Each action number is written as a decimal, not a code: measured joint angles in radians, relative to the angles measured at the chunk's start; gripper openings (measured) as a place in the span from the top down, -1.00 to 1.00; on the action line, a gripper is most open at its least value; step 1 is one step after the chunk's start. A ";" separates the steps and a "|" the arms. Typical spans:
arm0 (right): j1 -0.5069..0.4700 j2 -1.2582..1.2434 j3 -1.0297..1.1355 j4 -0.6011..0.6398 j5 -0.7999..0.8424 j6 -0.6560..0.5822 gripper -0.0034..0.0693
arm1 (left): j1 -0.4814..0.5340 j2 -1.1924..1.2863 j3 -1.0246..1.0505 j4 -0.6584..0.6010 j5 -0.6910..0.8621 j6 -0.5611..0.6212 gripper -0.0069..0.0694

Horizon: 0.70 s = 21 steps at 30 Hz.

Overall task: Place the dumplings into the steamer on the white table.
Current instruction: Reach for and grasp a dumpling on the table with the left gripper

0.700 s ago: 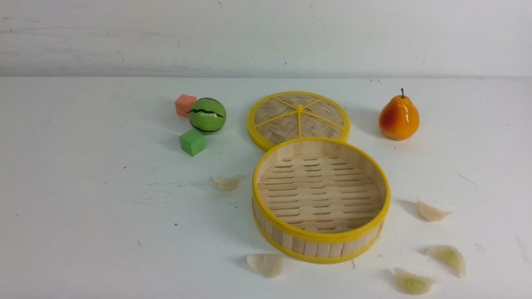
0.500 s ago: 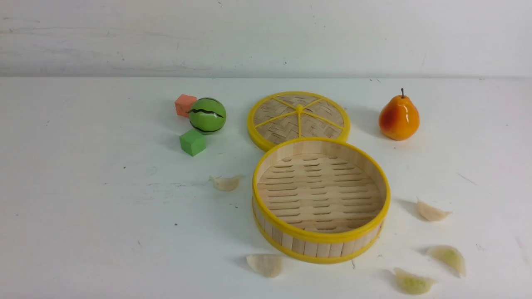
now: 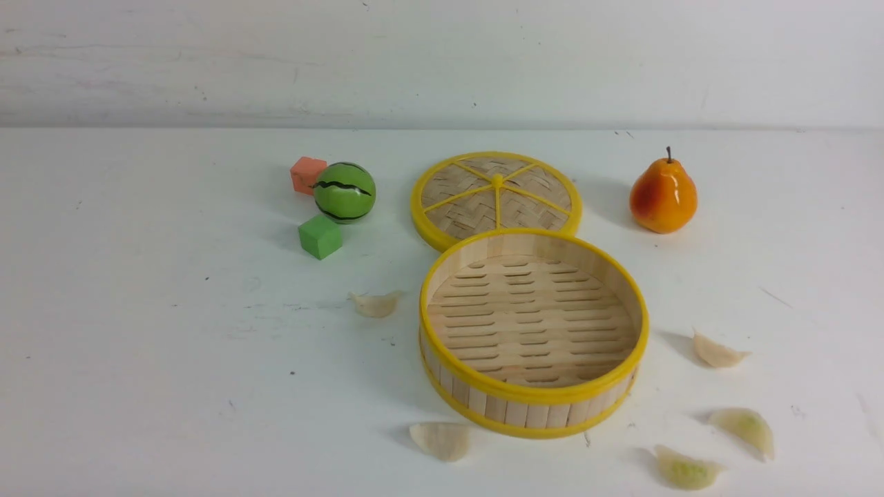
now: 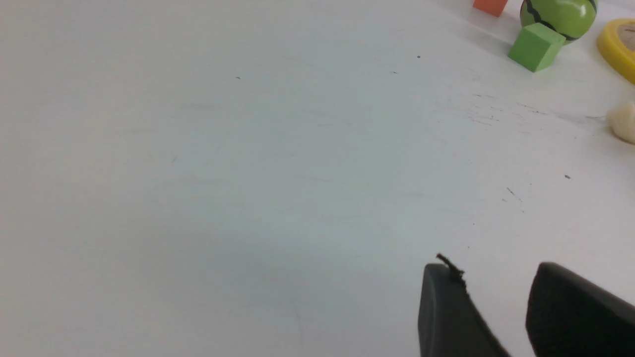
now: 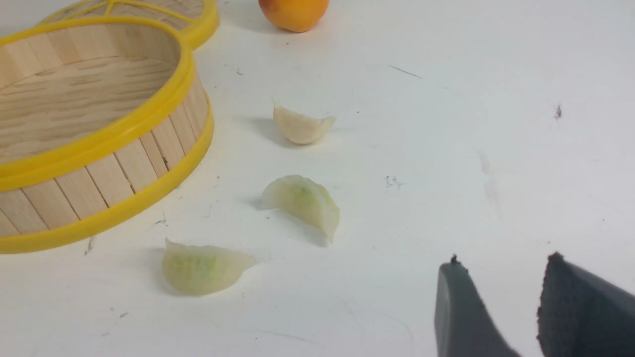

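Five small crescent-shaped toy dumplings lie on the broad white table (image 3: 138, 345), all outside the round bamboo steamer with yellow rims (image 3: 512, 413). Left of the steamer, the far cream dumpling (image 3: 376, 304) lies with its long axis left to right and its tips turned up. The near cream dumpling (image 3: 442, 440) also lies left to right. On the steamer's right, the right cream dumpling (image 3: 718, 353) points its sharp tip far-left. The farther green-tinged dumpling (image 3: 746, 426) runs from far-left to near-right, and the nearest green-tinged dumpling (image 3: 685, 471) lies roughly left to right.

My right gripper (image 5: 503, 260) hangs over bare table, fingers spread and holding nothing. The three right-hand dumplings lie well apart from it, between it and the steamer. My left gripper (image 4: 491, 267) is likewise spread and empty. The far cream dumpling sits well apart, far and right of it.
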 joint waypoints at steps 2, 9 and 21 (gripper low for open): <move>0.000 0.000 0.000 0.000 0.000 0.000 0.25 | 0.000 0.000 0.000 0.000 0.000 0.000 0.20; 0.000 0.000 0.000 -0.061 -0.001 0.000 0.25 | 0.000 0.000 0.000 0.000 0.000 0.000 0.20; 0.000 0.000 0.000 -0.199 0.002 0.000 0.25 | 0.000 0.000 0.000 0.001 0.000 0.000 0.20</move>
